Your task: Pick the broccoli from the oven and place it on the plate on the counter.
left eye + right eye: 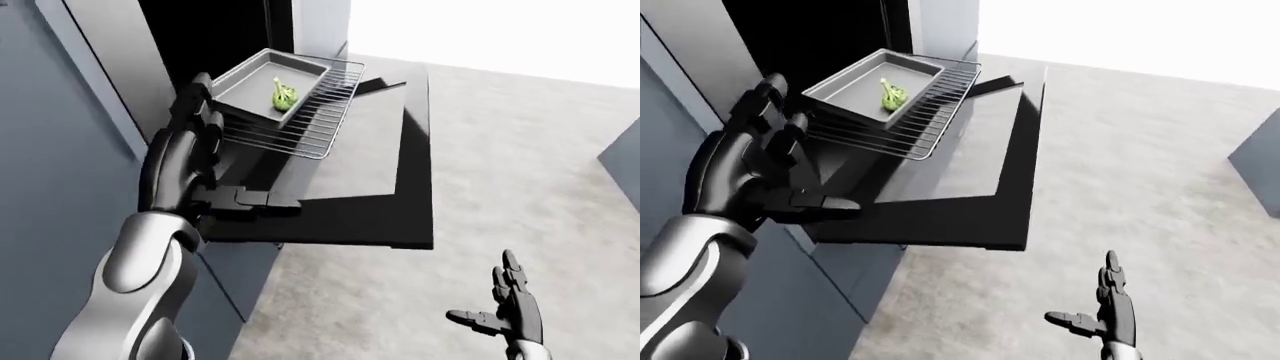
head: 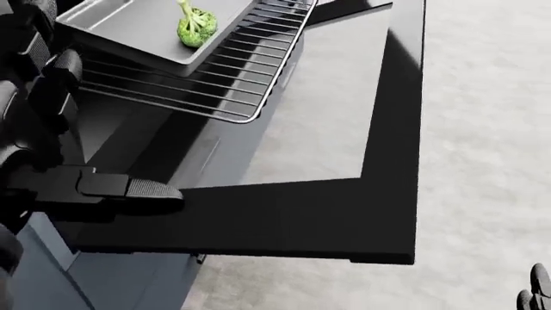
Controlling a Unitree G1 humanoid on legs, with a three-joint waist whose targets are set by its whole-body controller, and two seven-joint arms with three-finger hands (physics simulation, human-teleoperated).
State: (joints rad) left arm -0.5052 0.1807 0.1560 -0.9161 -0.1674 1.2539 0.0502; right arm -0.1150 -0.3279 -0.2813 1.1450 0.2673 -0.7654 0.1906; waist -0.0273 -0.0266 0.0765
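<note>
My left hand hangs wide open, empty, beside the grey tray. I'd reach over its rim and pinch the small green broccoli floret by its stalk.

broccoli green | tray grey | oven door black | floor light grey | left hand black

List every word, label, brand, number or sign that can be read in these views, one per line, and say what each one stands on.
None: no readable text in any view.
The baking tray, the wire rack and the open oven door are plain, with no brand or marking.
The broccoli, the cabinet fronts and the floor carry no label or sign.
The left hand and right hand show no lettering.
</note>
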